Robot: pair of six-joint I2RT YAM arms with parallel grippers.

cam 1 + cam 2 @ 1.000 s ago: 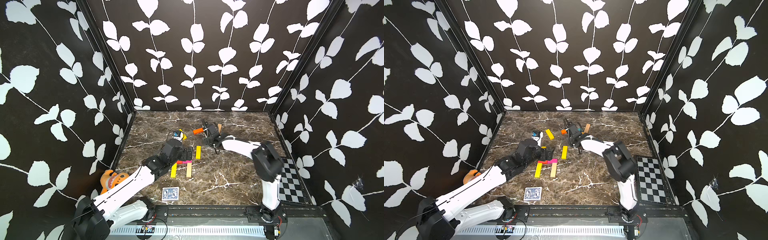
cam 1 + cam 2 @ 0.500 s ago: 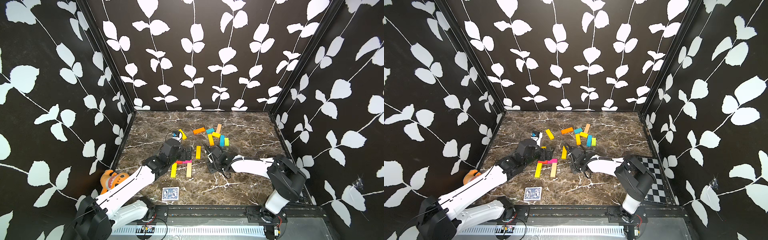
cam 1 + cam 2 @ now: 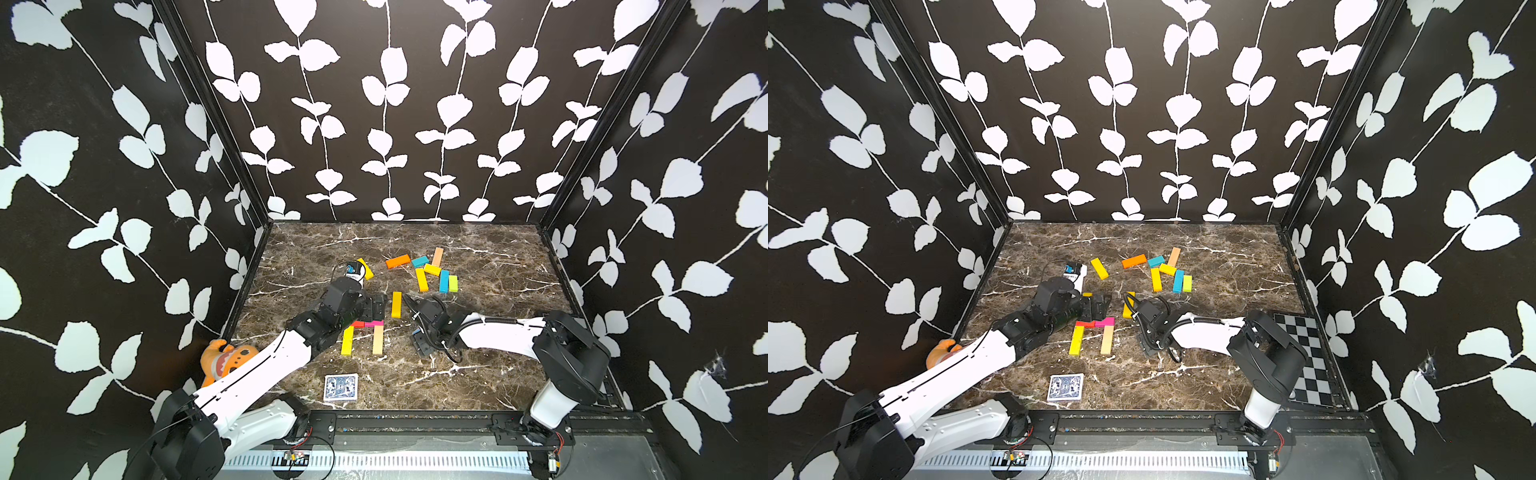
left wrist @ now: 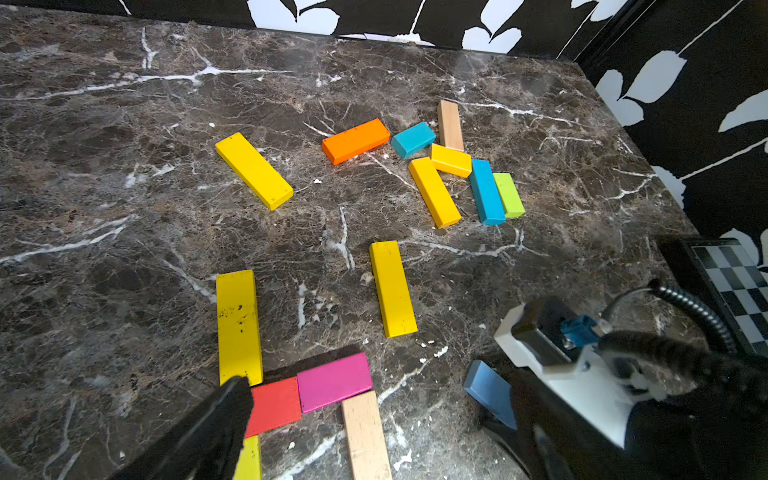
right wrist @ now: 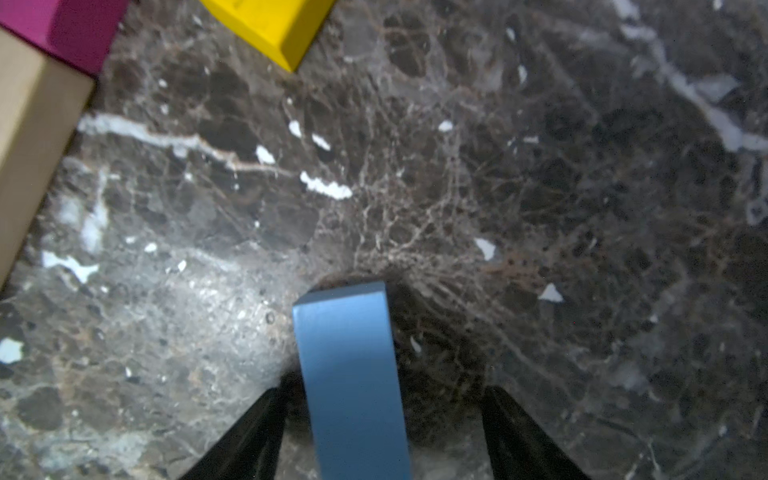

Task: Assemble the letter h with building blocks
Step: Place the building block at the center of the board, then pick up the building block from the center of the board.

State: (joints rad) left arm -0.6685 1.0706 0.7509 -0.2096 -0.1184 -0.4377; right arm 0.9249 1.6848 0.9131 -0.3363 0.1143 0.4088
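- We see a blue-patterned playing card (image 3: 340, 387) lying flat near the front edge of the brown marble worktop (image 3: 490, 249).
- We find an orange plush toy (image 3: 226, 360) at its left edge.
- We note a checkerboard (image 3: 1308, 361) at its right edge.
- Black walls (image 3: 395, 104) with white leaves enclose it.

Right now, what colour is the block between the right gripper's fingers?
Dull blue. The block at the right gripper shows best in the right wrist view.
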